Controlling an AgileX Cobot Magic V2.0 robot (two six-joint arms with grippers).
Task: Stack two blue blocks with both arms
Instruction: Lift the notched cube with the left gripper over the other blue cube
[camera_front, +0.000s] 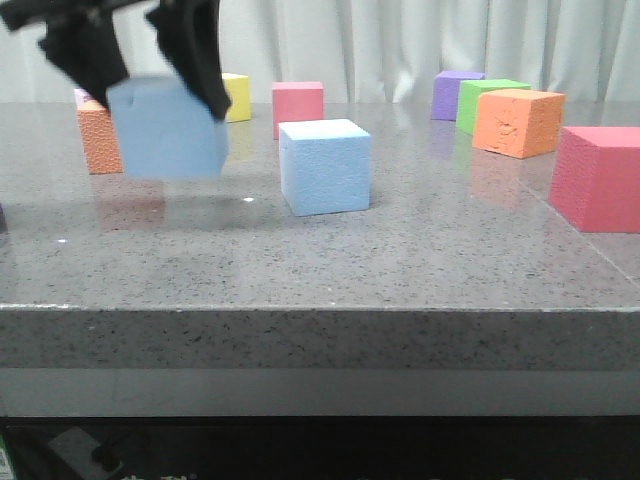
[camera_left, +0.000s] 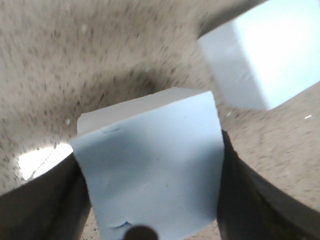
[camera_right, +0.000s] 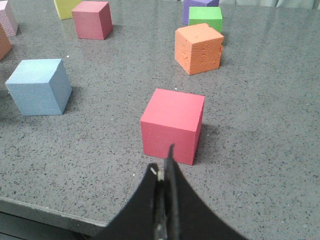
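I see one light-blue block (camera_front: 167, 128) held clear above the counter (camera_front: 400, 260), pinched between the left gripper's fingers (camera_front: 195, 55) and slightly tilted. The other light-blue block (camera_front: 324, 166) sits flat on the counter, just right of it, apart.

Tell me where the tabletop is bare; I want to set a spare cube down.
The front strip of the grey speckled table is bare, between the resting light-blue foam cube and the near edge, left of the big pink foam cube. The back row is crowded, by the orange foam cube especially.
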